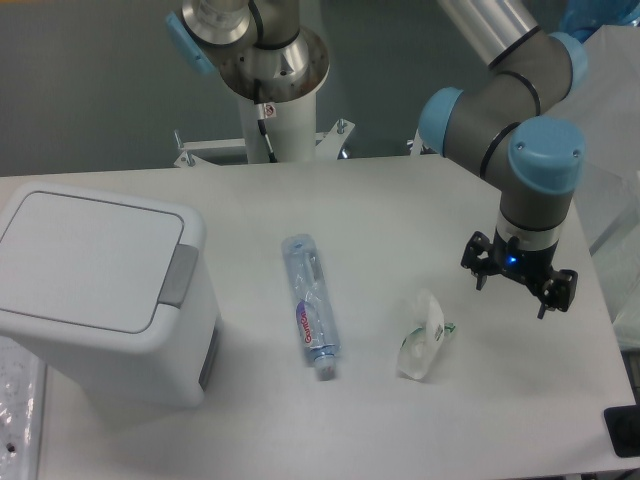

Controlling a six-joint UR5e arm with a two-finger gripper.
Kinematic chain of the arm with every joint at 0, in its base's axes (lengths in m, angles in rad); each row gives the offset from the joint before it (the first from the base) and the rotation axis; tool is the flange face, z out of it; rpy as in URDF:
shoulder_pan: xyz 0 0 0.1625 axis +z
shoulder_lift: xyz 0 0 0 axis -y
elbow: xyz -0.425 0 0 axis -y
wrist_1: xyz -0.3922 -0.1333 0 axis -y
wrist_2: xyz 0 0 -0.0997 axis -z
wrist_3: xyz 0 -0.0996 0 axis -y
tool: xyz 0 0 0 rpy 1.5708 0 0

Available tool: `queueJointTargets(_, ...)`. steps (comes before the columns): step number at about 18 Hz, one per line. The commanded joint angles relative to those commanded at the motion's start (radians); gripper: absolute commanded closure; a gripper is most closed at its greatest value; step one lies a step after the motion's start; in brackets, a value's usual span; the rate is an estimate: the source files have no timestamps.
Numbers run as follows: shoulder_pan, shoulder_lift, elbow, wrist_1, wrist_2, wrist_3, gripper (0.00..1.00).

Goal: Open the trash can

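Closest to us sits the trash can [100,300], a big white box at the left end of the counter [400,440]. Its flat lid [85,255] is down and shut. On the rim that faces the middle of the counter is a grey push-button [178,274].

Far off at the right end hangs the gripper [516,283]. Its fingers [481,271] are spread apart and hold nothing. They point down and float above the counter, touching nothing.

So the trash can lies well to the left of the fingers, right across the counter. The arm would have to cross the whole middle to get to the button.

Two things lie in between. One is a squashed clear water bottle [310,305], lying flat with its cap [325,371] toward us. The other is a crumpled clear wrapper [423,337], nearer the fingers. Both are low and flat, so I think the arm can pass over them if it stays up high. The space above the button looks open, with nothing in the way.
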Motion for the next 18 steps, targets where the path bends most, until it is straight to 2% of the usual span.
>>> queueJointTargets(7, 0.000, 0.018, 0.000, 0.002, -0.015, -0.003, 0.00)
queueJointTargets(10, -0.003, 0.040, -0.031, 0.006, -0.046, -0.026, 0.00)
queueJointTargets(13, -0.014, 0.081, -0.037, 0.011, -0.149, -0.202, 0.00)
queueJointTargets(16, -0.052, 0.092, -0.023, 0.012, -0.170, -0.383, 0.00)
queueJointTargets(18, -0.090, 0.103, -0.020, 0.012, -0.172, -0.442, 0.00)
